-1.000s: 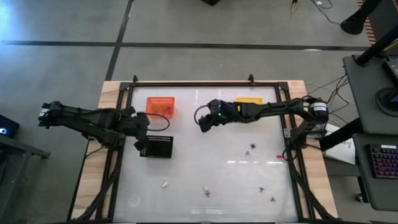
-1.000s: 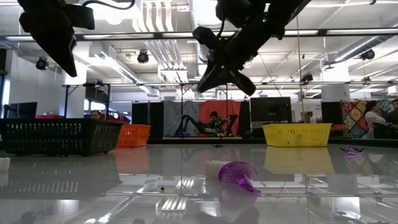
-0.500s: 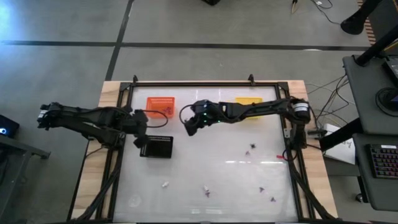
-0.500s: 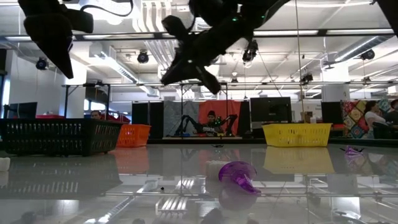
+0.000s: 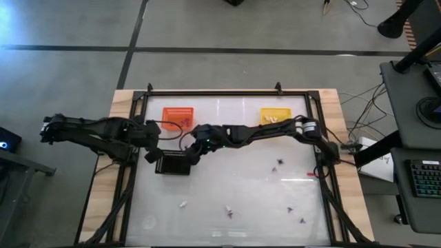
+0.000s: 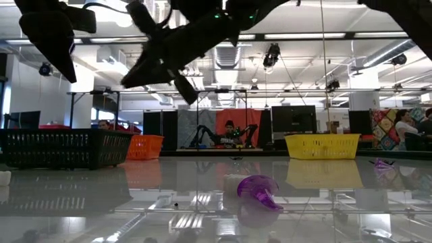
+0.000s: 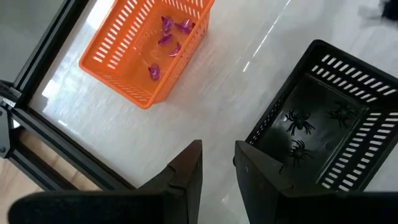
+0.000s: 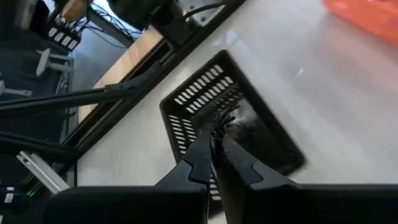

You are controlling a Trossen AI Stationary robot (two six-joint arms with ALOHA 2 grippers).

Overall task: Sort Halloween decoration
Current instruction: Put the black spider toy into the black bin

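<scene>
**Right hand over the black tray**

The right hand (image 5: 190,156), clenched on a black spider (image 8: 225,119), hangs above the black tray (image 5: 173,163). The left hand (image 5: 151,154), slightly parted and empty, waits just beside that tray. Trinkets (image 5: 228,213) lie well apart from it on the desk (image 5: 241,186).

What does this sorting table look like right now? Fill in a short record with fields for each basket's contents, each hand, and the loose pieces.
Orange plastic basket: purple trinkets
Black plastic basket: black spider trinkets
Yellow plastic basket: whitish trinkets
Left hand: jaws slightly apart, empty, between the orange and black baskets
Right hand: shut, over the black basket; hold unclear
Loose trinkets: scattered on the near half of the table
</scene>
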